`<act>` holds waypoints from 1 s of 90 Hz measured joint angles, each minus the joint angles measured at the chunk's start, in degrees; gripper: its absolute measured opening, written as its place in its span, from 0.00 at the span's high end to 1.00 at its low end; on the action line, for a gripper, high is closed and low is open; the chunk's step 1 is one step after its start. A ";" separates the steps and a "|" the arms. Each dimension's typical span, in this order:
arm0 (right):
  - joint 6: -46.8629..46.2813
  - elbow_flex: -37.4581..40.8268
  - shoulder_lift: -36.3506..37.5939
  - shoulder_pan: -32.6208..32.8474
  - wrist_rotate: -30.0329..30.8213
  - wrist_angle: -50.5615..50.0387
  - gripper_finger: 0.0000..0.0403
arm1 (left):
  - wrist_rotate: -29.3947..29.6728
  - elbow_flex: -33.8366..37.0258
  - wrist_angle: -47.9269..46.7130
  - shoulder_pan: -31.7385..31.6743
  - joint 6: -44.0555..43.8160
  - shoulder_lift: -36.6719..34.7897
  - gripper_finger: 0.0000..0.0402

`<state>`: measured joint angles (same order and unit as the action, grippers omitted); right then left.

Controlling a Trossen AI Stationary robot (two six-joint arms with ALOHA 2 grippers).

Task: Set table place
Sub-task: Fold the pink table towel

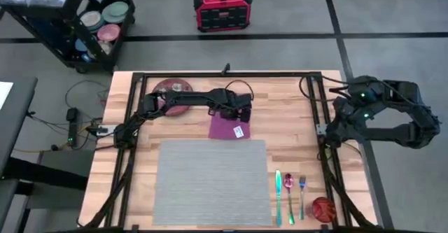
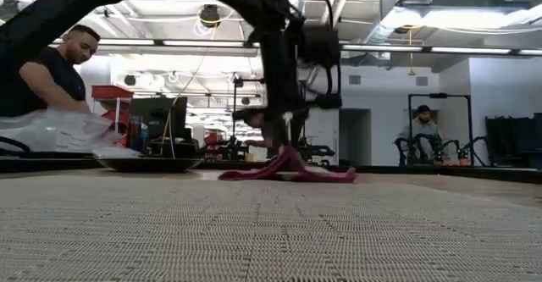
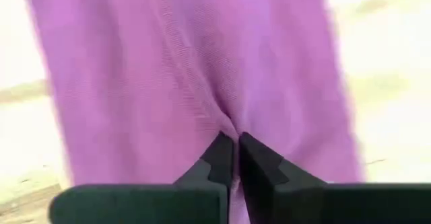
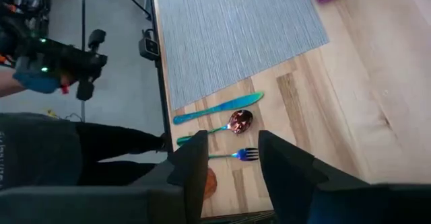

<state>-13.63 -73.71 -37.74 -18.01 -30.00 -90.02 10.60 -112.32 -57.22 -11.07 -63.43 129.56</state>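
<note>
The grey placemat [image 1: 210, 180] lies flat on the wooden table [image 1: 294, 121], toward the near edge. Just beyond its far edge lies a purple napkin [image 1: 227, 126], with my left gripper [image 1: 238, 117] above it and shut on the cloth. In the low view the napkin [image 2: 288, 170] rises to a peak under the fingers, and its edges rest on the table. My right gripper [image 4: 232, 170] waits open over the table's right edge, holding nothing. My left gripper pinches a gathered fold of the purple napkin [image 3: 232, 126] between its two fingertips [image 3: 219, 158], away from the cloth's edges. The fingers come from above, pointing down. The cloth is drawn up into a ridge [image 2: 284, 153], and its outer parts lie on the table.
A dark red plate [image 1: 171, 93] sits at the far left of the table. A knife [image 1: 278, 191], spoon [image 1: 288, 189] and fork [image 1: 302, 186] lie side by side right of the placemat, with a red round object [image 1: 322, 208] at the near right corner. People are in the room beyond.
</note>
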 joint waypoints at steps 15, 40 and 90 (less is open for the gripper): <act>0.01 0.00 0.00 0.00 0.18 0.00 0.71 | 1.31 -5.39 0.30 0.37 -0.54 -0.04 1.00; 0.00 0.00 0.01 0.01 0.18 0.01 0.71 | 4.14 -14.05 2.45 0.28 1.28 -0.09 1.00; -5.45 0.02 7.80 -0.01 1.38 0.01 0.71 | 5.77 -10.34 -8.70 2.65 -3.95 -0.11 1.00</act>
<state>-19.08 -73.69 -29.94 -18.02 -28.63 -90.01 16.37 -122.65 -65.92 -8.42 -67.38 129.45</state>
